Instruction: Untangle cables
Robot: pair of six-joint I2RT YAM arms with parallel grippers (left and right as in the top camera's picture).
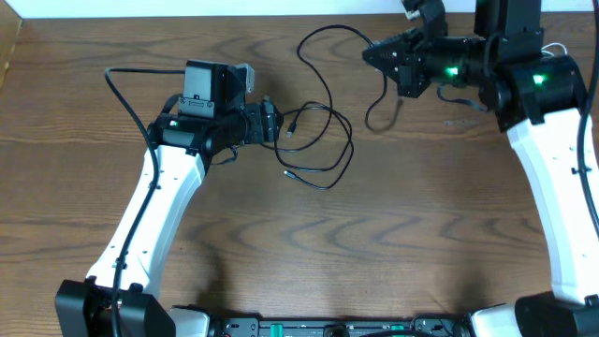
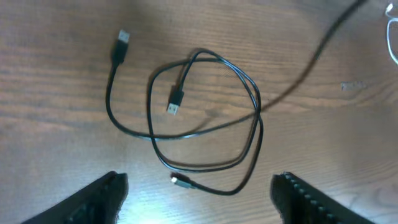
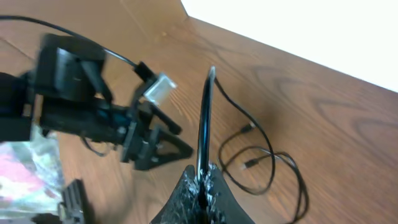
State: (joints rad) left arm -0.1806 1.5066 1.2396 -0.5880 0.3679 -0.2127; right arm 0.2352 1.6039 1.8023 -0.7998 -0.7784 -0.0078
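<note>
two arms: we see the left gripper [image 1: 277, 123] and the right gripper [image 1: 369, 54] over the far half of the table [image 1: 281, 253].
loose pile: the black cables [image 2: 257, 102] lie looped on the wood, about midway between the left and right edges, a bit toward the far edge.
which way: the pile sits right in front of the left gripper, on its side toward the right edge. we think the left arm is the nearer one.
long way: the loop is roundish, a little longer from left edge to right edge. one plug [image 2: 176, 101] lies inside it.
left gripper hold: its fingers are spread wide, with nothing between them.
right gripper hold: it is pinched tight on one black cord [image 3: 204, 124], lifted near the far edge.
left arm pose: it reaches from the near left corner, wrist well above the table, pointing at the right edge.
right arm pose: it comes from the near right corner and bends to point at the left edge.
white cord [image 2: 393, 37]: only a bit shows past the pile; we cannot tell where it goes.
</note>
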